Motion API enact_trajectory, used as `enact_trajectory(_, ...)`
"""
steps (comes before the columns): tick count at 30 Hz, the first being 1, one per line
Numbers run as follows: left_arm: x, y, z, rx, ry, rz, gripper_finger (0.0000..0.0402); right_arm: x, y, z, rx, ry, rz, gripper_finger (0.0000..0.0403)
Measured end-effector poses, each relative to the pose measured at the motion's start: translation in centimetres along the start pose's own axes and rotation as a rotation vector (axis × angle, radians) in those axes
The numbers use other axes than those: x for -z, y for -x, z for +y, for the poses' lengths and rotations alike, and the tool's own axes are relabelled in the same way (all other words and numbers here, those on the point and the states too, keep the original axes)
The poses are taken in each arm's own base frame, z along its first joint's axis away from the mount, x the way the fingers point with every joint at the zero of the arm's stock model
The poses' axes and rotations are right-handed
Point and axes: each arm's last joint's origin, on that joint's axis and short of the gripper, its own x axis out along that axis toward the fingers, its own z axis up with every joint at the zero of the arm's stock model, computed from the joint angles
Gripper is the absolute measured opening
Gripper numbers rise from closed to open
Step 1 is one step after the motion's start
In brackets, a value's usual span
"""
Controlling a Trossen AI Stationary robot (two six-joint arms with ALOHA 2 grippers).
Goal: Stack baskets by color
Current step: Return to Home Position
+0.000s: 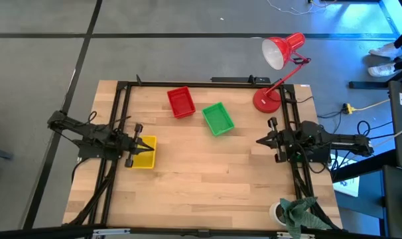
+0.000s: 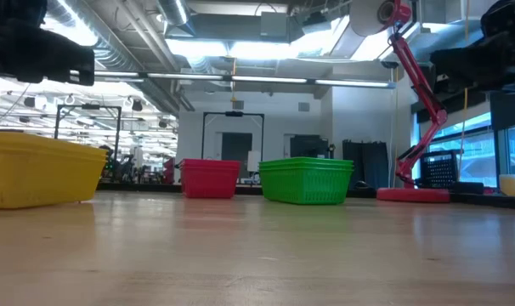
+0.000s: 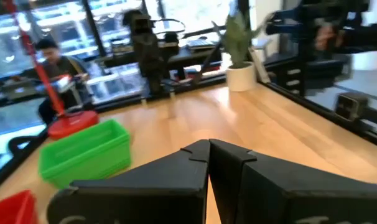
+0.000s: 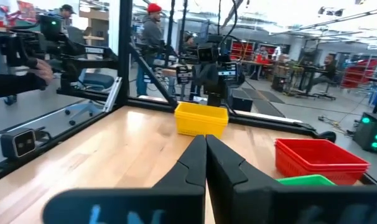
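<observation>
Three mesh baskets rest apart on their bottoms on the wooden table point(image 1: 201, 186). The yellow basket point(image 1: 144, 154) is at the left edge, the red basket point(image 1: 181, 102) far of centre, the green basket point(image 1: 218, 119) right of it. My left gripper point(image 1: 150, 143) is shut and level, its tips over the yellow basket; it does not touch the basket. My right gripper point(image 1: 259, 141) is shut and level at the right edge, over bare wood. The left wrist view shows the shut tips point(image 3: 208, 148) with the green basket point(image 3: 83, 152) beyond.
A red desk lamp point(image 1: 270, 93) stands on its round base at the far right corner. A potted plant point(image 1: 295, 214) sits at the near right corner. A black frame point(image 1: 188, 83) rims the table. People show in the room behind.
</observation>
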Motion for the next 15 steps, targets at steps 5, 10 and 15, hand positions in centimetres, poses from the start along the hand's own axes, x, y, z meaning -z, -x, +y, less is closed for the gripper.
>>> enact_trajectory(5,0.04,0.00,-0.15,0.050,0.005,-0.002,0.0000,0.19,0.00,0.05,-0.011,-0.005,0.019,0.0000)
enact_trajectory(10,0.05,0.00,-0.16,0.053,-0.003,-0.002,0.0000,0.23,-0.01,0.05,-0.011,-0.022,0.024,0.0000)
enact_trajectory(15,0.05,0.00,-0.17,0.054,-0.003,-0.002,0.0000,0.22,-0.01,0.05,-0.010,-0.059,0.023,0.0000)
